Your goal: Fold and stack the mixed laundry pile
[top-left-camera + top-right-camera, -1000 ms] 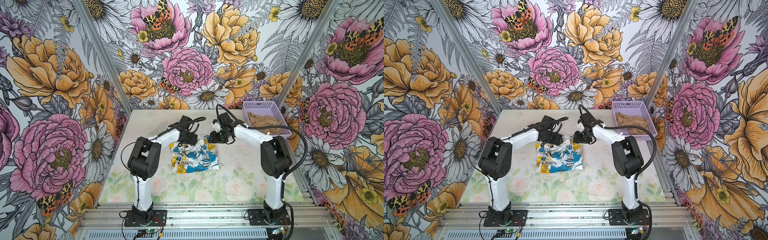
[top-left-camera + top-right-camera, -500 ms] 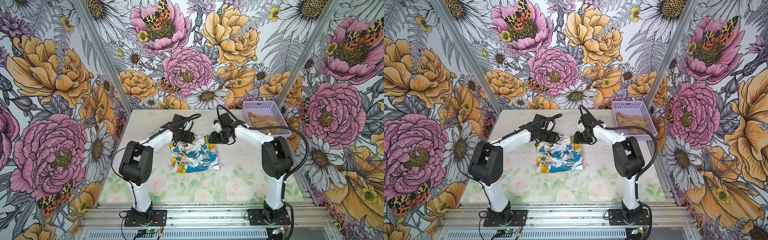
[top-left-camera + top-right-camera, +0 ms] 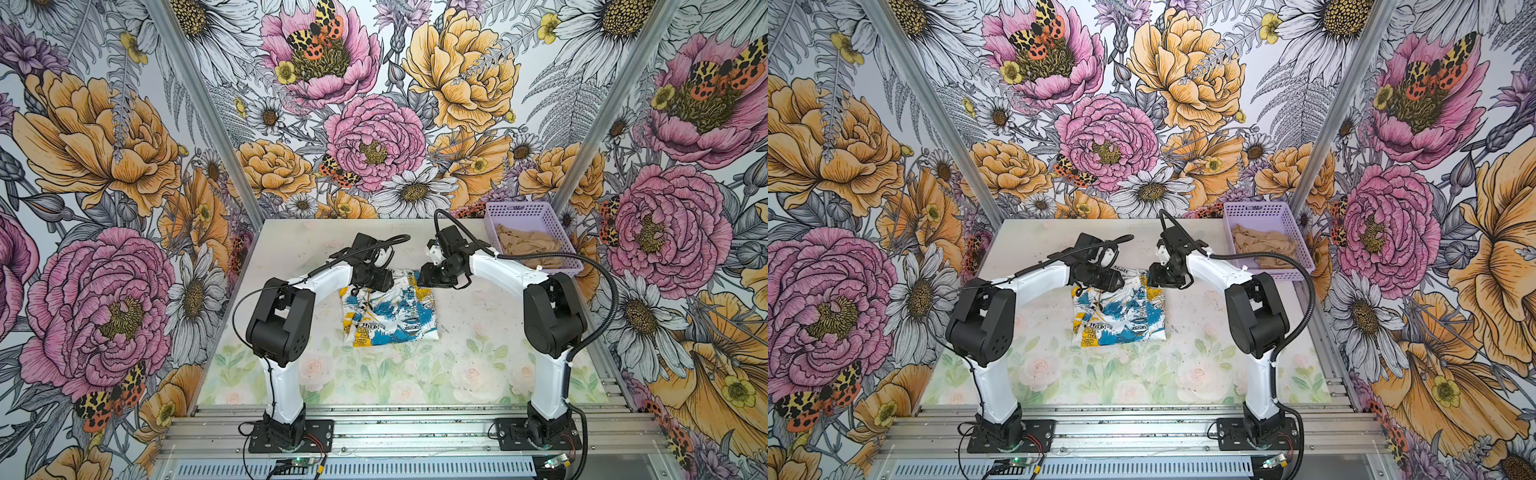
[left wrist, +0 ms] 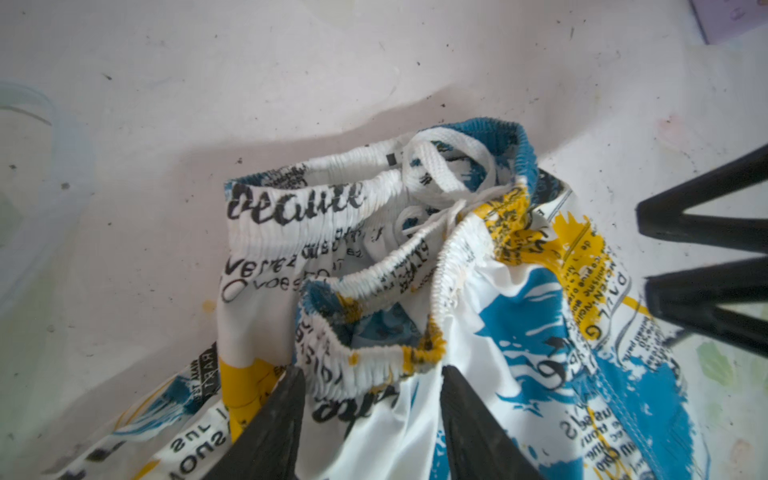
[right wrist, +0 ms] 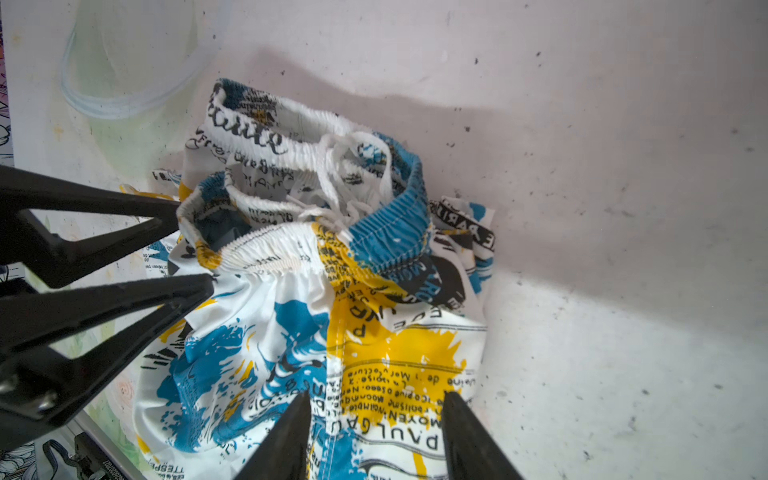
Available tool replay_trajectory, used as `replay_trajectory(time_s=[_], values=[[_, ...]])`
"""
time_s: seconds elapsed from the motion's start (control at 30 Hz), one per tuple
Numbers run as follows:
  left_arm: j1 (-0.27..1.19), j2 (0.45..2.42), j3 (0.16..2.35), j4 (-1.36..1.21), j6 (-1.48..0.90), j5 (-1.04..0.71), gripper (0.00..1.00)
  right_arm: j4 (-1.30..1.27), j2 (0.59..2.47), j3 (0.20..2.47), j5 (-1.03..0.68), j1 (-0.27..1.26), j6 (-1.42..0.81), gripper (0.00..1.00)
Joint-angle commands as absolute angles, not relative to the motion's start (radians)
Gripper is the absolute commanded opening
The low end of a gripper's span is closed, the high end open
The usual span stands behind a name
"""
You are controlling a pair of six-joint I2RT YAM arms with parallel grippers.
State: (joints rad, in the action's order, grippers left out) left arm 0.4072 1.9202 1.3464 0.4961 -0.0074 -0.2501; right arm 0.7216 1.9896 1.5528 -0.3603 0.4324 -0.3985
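Printed garment (image 3: 390, 316) mid-frame on the counter (image 3: 478, 332).
Left claw (image 4: 372, 372) straddles its waistband (image 4: 374, 357), clenched or not I can't tell; right claw (image 5: 376, 399) hangs released at its edge. Tan garment (image 3: 528, 249) lies in the basket (image 3: 519, 206), upper right.

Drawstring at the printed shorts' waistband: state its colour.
Plain white drawstring; clearest in the left wrist view.

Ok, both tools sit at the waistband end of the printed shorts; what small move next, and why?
Probably close the left tool on the waistband: its jaws stand apart astride an elastic fold of the printed shorts, not yet pinching. The right tool looks open above the fabric.
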Motion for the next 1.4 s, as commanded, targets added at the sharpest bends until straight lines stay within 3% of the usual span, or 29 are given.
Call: replay_trajectory(time_s=[0.0,0.17,0.37,0.5,0.8,1.13,1.37], values=[[0.397,1.939,1.366,0.484,0.009,-0.220,0.54,0.701,1.957,1.554,-0.351,0.430,-0.409,0.53],[0.400,1.973,1.368,0.485,0.010,-0.246,0.49,0.701,1.954,1.551,-0.350,0.432,-0.410,0.53],[0.399,1.959,1.377,0.483,-0.002,-0.260,0.10,0.694,1.956,1.548,-0.346,0.428,-0.409,0.53],[0.395,1.897,1.371,0.481,-0.011,-0.248,0.00,0.686,1.956,1.548,-0.348,0.429,-0.410,0.53],[0.355,1.745,1.324,0.424,-0.059,-0.231,0.00,0.665,1.972,1.590,-0.347,0.429,-0.407,0.53],[0.317,1.936,1.385,0.406,-0.062,-0.189,0.00,0.587,2.057,1.660,-0.319,0.460,-0.421,0.54],[0.289,1.901,1.329,0.345,-0.087,-0.180,0.00,0.533,2.097,1.673,-0.285,0.494,-0.420,0.54]])
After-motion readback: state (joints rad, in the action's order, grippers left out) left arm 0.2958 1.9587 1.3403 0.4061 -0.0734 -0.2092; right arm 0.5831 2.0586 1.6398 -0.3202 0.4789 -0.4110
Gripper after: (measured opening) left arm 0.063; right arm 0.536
